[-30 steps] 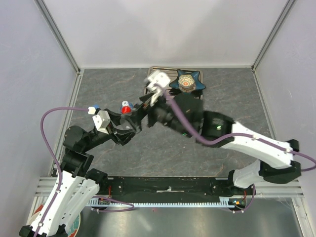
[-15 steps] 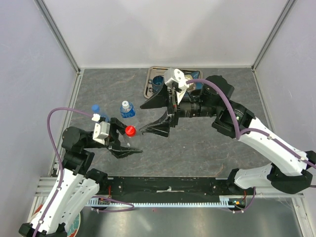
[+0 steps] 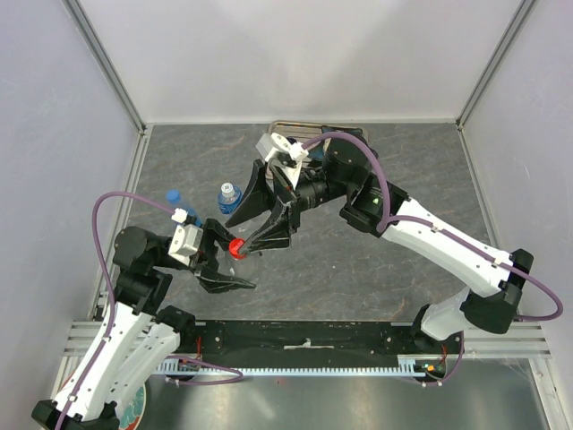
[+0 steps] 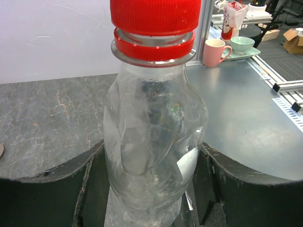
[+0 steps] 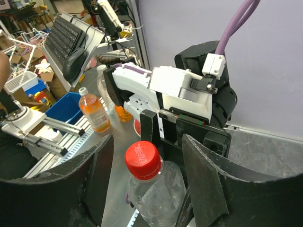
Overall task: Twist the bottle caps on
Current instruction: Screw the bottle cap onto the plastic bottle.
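Red-capped clear bottle (image 4: 151, 156) being clamped by left gripper (image 4: 149, 184); cap (image 5: 143, 159) being straddled, untouched, by half-open right gripper (image 5: 147, 163) from 1 o'clock.

Bottle (image 4: 154, 142) base cut off; tray (image 3: 291, 124) mostly behind right arm (image 3: 430, 237).

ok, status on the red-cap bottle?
Left claw shut on bottle. Right claw open, straddling red cap, no contact visible. Cap sits atop bottle. Nothing blocking.
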Controlling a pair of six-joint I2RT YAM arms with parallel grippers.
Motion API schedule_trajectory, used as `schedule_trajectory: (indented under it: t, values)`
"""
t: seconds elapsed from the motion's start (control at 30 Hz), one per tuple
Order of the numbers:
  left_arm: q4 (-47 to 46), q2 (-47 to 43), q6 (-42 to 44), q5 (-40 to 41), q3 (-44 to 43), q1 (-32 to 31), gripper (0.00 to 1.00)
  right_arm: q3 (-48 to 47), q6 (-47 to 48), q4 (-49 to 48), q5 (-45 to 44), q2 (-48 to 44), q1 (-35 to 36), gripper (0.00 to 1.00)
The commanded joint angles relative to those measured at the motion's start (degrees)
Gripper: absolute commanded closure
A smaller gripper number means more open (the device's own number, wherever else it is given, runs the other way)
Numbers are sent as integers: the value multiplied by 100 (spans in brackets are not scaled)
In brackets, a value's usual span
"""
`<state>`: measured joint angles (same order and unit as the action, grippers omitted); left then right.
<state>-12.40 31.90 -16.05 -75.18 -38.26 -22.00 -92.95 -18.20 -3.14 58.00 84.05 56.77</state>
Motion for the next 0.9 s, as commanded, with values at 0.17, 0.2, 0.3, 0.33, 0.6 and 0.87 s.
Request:
schedule_trajectory:
  t: [0.17,0.2,0.3,0.33,0.6,0.87]
  values:
    - [-192,27,-232,-23,-155,-15,98,57,273,-126,511,-73,62,42]
    - [-201,27,-223,3,-147,-15,98,75,273,-126,511,-82,62,43]
    - [-227,27,-275,64,-147,-24,98,127,273,-135,520,-91,62,46]
    - [-236,35,-302,82,-147,-24,98,154,273,-152,520,-91,53,46]
    - [-236,18,-337,152,-155,-15,98,242,238,-275,458,-91,88,57]
    - [-245,-8,-469,433,-111,11,98,453,360,-179,335,-231,88,74]
